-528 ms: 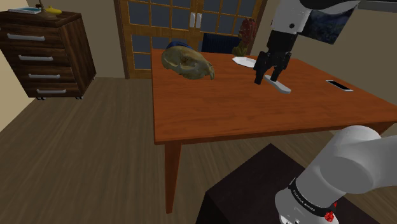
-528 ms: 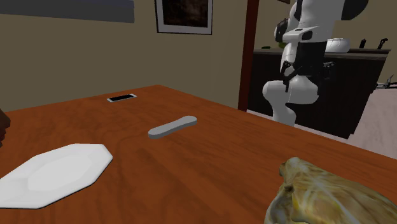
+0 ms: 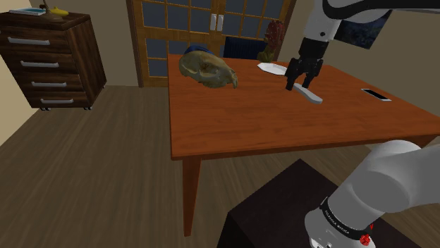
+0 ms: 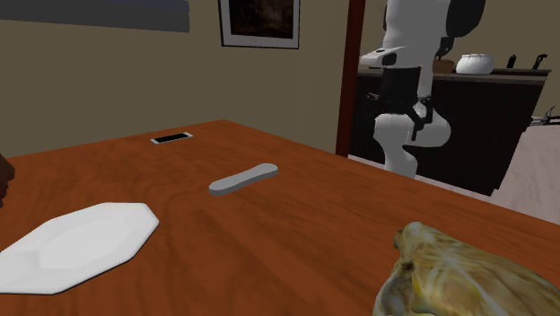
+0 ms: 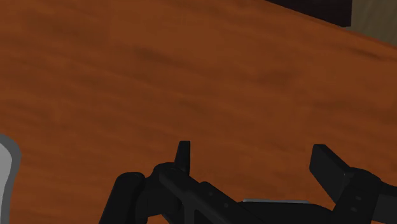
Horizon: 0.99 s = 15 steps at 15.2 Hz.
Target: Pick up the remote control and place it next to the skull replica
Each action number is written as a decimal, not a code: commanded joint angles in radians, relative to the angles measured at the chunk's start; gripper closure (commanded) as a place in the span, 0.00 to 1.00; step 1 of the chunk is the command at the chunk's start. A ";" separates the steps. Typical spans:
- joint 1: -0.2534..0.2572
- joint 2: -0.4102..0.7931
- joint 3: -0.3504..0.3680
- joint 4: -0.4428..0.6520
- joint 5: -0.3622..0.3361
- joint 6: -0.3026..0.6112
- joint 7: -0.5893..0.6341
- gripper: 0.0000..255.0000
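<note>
The remote control (image 3: pixel 310 94) lies flat on the wooden table (image 3: pixel 233 127), not yet lifted, and I hold my claw (image 3: pixel 297 82) well above the table, off to the remote's side. The fingers (image 5: pixel 330 167) are wide apart with nothing between them. I judge this is so they can go down around its narrow body. In the shoulder view the skull replica (image 3: pixel 206 69) rests at about ten o'clock from the remote, well apart, so a carry across the table will be needed. A white plate (image 3: pixel 271 68) sits at eleven o'clock and a phone (image 3: pixel 376 94) at three. Behind the table is a door with glass panes (image 3: pixel 176 28), and at nine o'clock a dark dresser (image 3: pixel 49 60).
</note>
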 commanded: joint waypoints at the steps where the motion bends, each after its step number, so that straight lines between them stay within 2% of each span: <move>1: -0.014 0.042 -0.032 0.010 -0.017 0.037 -0.026 0.00; 8: -0.062 0.204 -0.156 0.091 -0.056 0.133 -0.135 0.00; 15: -0.097 0.400 -0.276 0.220 -0.038 0.211 -0.256 0.00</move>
